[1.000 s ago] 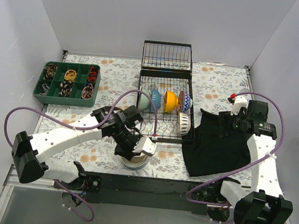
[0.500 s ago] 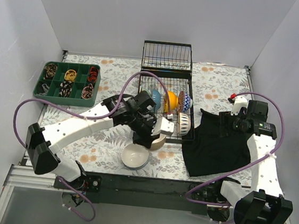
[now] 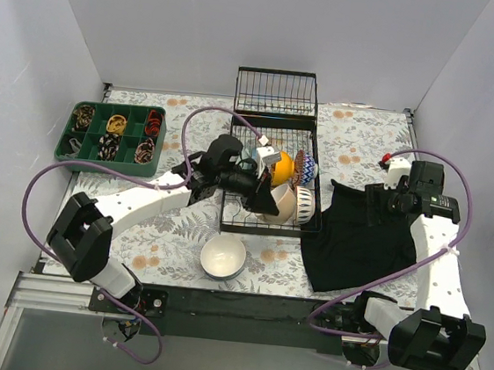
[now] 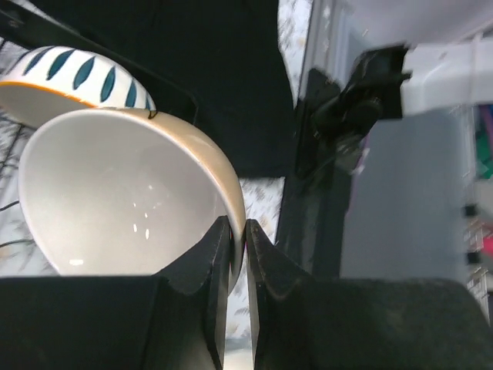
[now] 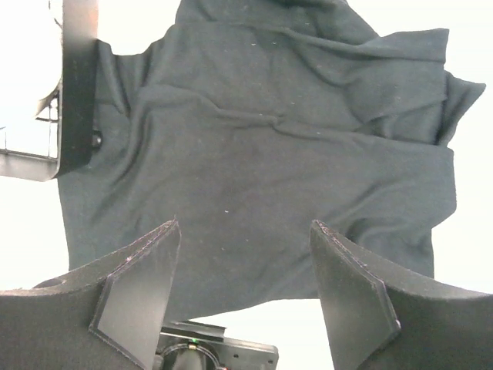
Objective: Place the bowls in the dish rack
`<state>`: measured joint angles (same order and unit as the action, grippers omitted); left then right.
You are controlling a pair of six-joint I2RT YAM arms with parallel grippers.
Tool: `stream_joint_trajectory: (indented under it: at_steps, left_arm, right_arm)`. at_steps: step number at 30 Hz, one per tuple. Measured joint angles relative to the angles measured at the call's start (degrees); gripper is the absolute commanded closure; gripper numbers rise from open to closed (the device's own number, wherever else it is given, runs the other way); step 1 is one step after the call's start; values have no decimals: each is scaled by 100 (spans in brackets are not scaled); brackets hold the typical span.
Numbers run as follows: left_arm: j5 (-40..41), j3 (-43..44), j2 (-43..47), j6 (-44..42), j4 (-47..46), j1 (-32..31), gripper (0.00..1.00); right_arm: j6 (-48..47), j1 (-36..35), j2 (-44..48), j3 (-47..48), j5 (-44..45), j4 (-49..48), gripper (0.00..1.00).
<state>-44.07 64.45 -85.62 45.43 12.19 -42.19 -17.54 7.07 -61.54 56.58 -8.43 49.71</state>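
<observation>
My left gripper (image 3: 268, 196) is shut on the rim of a tan bowl (image 3: 283, 205) with a white inside. It holds the bowl tilted on edge over the front right of the black dish rack (image 3: 277, 93). In the left wrist view the fingertips (image 4: 219, 231) pinch the tan bowl's (image 4: 115, 193) rim, next to a blue-striped bowl (image 4: 77, 73). In the rack stand an orange bowl (image 3: 282, 164), a red-patterned bowl (image 3: 305, 167) and the blue-striped bowl (image 3: 306, 204); a blue bowl is mostly hidden by my arm. A cream-white bowl (image 3: 224, 256) sits on the table in front. My right gripper (image 3: 385, 199) is open and empty above a black cloth (image 5: 254, 139).
A green compartment tray (image 3: 106, 167) with small items stands at the back left. The black cloth (image 3: 356, 241) lies right of the rack. White walls enclose the table on three sides. The left arm's purple cable arcs over the rack's left side.
My left gripper has lifted the tan bowl off the cream-white bowl at the front and carried it back and right to the rack. The right arm has barely moved.
</observation>
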Motion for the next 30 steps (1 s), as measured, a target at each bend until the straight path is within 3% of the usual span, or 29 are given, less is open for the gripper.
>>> stream_joint_trajectory:
  at_steps: [8,14,22,30]
  left_arm:
    - [-249,-1569,-323,2518,-3528,74,100]
    - [-151,-2026,-684,3805,-5340,275,100]
    - [20,-2277,-1021,4686,-6382,310,100]
    - [175,-2358,-1276,5130,-6787,409,100]
  right_arm:
    - [-98,0,-179,529,422,442,25]
    - [-133,0,-175,546,675,678,25]
    - [-162,0,-118,538,861,815,25]
    - [-219,0,-151,538,994,903,25]
